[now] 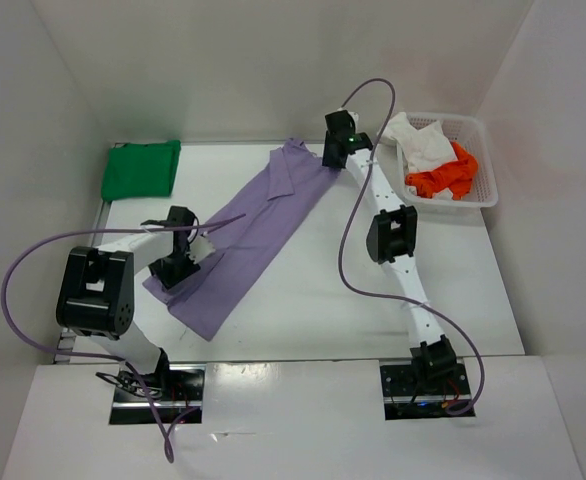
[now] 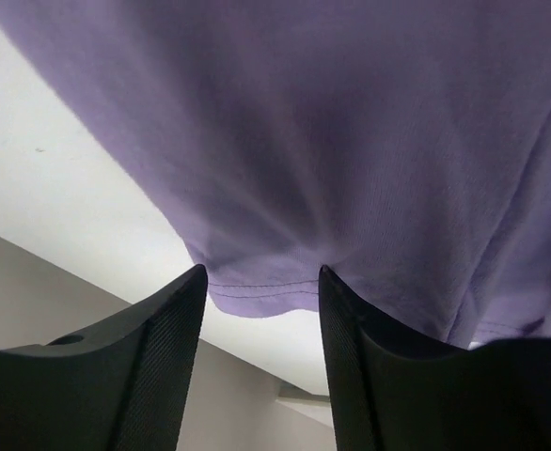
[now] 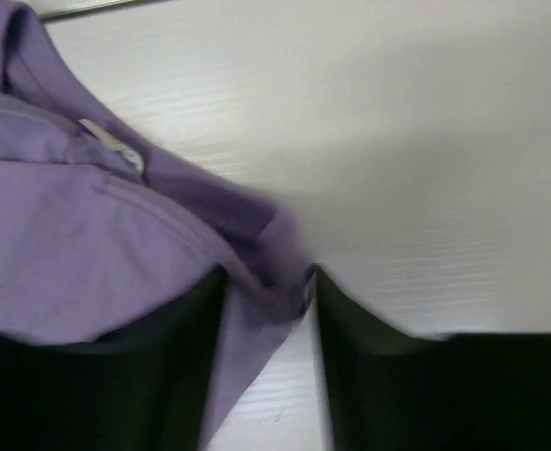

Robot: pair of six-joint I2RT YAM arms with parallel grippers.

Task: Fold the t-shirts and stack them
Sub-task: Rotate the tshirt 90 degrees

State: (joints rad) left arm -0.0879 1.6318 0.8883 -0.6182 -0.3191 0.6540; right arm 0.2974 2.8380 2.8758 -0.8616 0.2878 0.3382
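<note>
The long lavender-purple cloth t-shirt (image 1: 258, 230) runs diagonally across mid-frame, stretched flat over the white bench (image 1: 313, 310), seemingly for folding. The left claw (image 2: 261, 277) is open over its lower-left hem and the right claw (image 3: 266, 282) is opening at its upper end.

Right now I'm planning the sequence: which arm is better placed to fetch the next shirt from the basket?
Right. The right gripper is opening at the lavender shirt's far end, beside the basket; the left gripper is open over its near-left hem, much farther away.
</note>
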